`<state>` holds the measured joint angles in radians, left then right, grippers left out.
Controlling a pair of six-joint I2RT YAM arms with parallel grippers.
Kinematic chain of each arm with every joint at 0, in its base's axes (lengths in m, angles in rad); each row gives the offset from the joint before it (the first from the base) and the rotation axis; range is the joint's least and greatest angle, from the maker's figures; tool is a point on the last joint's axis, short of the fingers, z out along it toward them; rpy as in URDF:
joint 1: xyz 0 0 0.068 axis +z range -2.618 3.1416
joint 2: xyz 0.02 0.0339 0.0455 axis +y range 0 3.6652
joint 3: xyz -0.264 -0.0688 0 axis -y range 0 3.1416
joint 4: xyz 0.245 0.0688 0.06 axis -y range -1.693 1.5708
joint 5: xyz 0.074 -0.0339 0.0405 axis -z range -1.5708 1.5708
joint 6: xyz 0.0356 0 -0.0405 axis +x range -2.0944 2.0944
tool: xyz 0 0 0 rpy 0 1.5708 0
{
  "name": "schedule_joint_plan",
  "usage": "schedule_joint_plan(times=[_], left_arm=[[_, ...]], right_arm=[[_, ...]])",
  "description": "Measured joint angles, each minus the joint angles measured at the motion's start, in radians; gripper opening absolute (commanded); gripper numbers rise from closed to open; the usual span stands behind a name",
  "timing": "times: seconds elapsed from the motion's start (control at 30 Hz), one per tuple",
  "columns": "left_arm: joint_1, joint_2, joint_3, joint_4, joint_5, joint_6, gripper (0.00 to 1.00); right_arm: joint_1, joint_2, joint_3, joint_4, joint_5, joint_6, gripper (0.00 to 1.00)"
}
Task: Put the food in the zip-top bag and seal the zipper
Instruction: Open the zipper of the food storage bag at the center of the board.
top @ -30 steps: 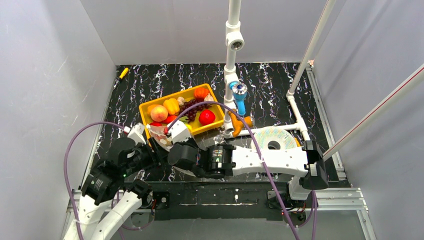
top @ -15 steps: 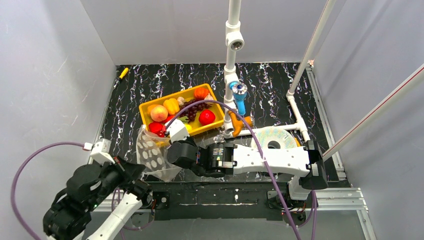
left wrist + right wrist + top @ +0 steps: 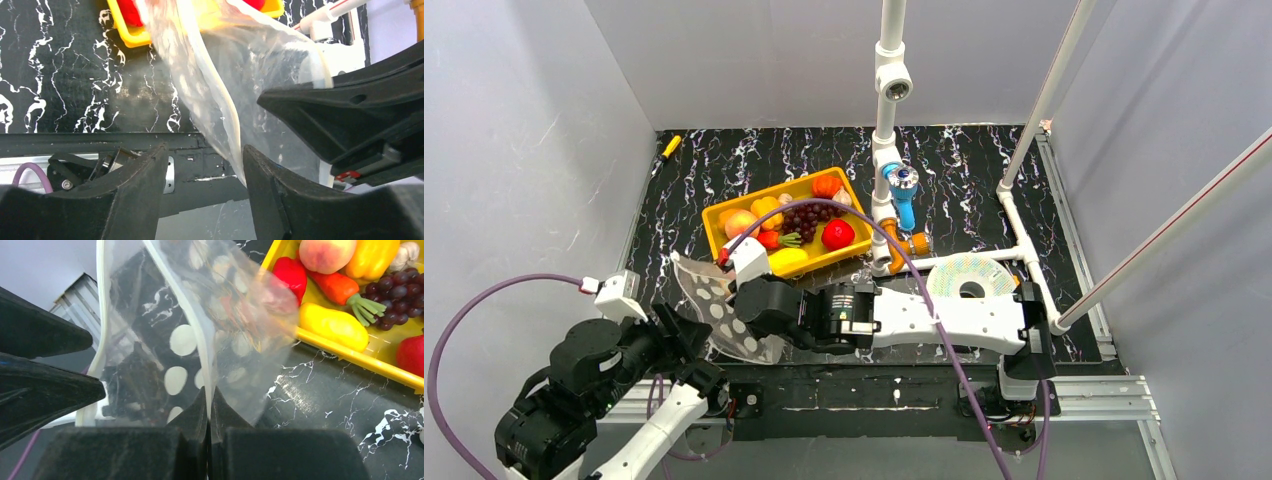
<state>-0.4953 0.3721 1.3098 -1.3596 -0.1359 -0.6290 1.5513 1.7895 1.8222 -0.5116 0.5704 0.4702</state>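
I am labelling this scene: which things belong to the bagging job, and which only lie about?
Job: zip-top bag, food in yellow tray, right tool pinching the bag.
Lying about: white spool, blue-capped cylinder, yellow marker.

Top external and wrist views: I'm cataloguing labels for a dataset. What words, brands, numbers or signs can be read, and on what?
No text is legible in any view.
The small label on the right arm: too small to read.
The small red tag, left wrist view: blurred, unreadable.
The clear plastic zip-top bag: white dots only, no words.
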Motion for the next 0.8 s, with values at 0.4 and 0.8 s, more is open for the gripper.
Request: schedule_joint_plan(times=[0.4,0.8], left_arm=[[0.000,0.069,0.050,-0.033,-0.107,0.108,0.27],[0.000,0.141,0.127,-0.055,-0.180,0.164,0.08]], right_arm=[[0.000,0.051,0.024,0.046,-0.056,-0.009,0.01],[-0.030,0.120,0.155,0.132,-0.076,-0.039,0.01]])
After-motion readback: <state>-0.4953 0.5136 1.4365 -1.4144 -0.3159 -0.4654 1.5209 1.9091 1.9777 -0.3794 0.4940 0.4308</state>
